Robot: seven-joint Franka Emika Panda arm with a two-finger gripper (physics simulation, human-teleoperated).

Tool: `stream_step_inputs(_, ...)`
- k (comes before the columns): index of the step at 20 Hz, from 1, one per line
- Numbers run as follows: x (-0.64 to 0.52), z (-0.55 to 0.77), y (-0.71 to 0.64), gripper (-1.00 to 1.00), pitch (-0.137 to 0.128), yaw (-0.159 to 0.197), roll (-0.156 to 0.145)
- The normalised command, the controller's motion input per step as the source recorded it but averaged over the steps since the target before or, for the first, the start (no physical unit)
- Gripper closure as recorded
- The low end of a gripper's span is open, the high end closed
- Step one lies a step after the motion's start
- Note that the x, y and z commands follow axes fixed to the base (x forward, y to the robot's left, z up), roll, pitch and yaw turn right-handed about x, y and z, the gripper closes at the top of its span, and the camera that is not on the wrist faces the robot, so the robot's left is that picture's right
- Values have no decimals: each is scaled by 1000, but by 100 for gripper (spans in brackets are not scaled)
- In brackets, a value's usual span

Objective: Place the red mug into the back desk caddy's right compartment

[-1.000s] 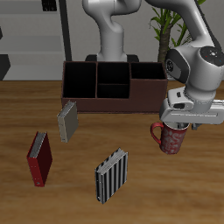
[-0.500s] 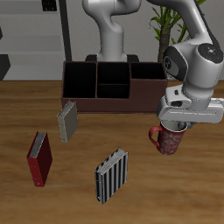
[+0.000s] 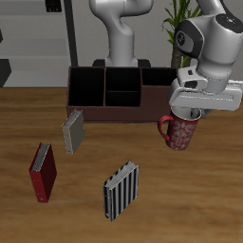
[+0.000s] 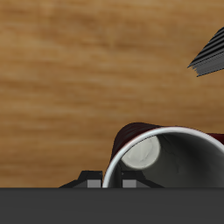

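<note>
My gripper (image 3: 190, 112) is shut on the rim of the red mug (image 3: 179, 133), a speckled red mug with a loop handle, and holds it upright a little above the table. The mug hangs just in front of the back desk caddy (image 3: 121, 112), a long dark maroon box with black sections. It is close to the caddy's wide end section (image 3: 160, 79), the right compartment. In the wrist view the mug's white inside (image 4: 179, 171) fills the frame near my fingers (image 4: 94, 184), with red wall (image 4: 131, 136) showing beside it.
A grey book (image 3: 73, 131) stands in front of the caddy's other end. A red book (image 3: 43, 171) and a dark striped book (image 3: 121, 190) lie nearer the table's front edge; the striped book shows in the wrist view (image 4: 210, 52). A plant (image 3: 178, 24) stands behind.
My gripper has risen with the red mug and moved slightly back toward the caddy. The mug has left the table surface. The books have not moved.
</note>
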Motion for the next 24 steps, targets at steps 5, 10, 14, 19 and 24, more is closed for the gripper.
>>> stream_step_inputs(5, -367, 536, -216, 100, -57, 29, -8)
stream_step_inputs(10, -464, 493, -195, 100, -61, 34, -23)
stream_step_inputs(14, -534, 447, -147, 100, -52, 34, -3)
stream_step_inputs(19, -496, 357, -169, 100, -35, -2, -25)
stream_step_inputs(24, -369, 167, -80, 100, -24, 14, -13)
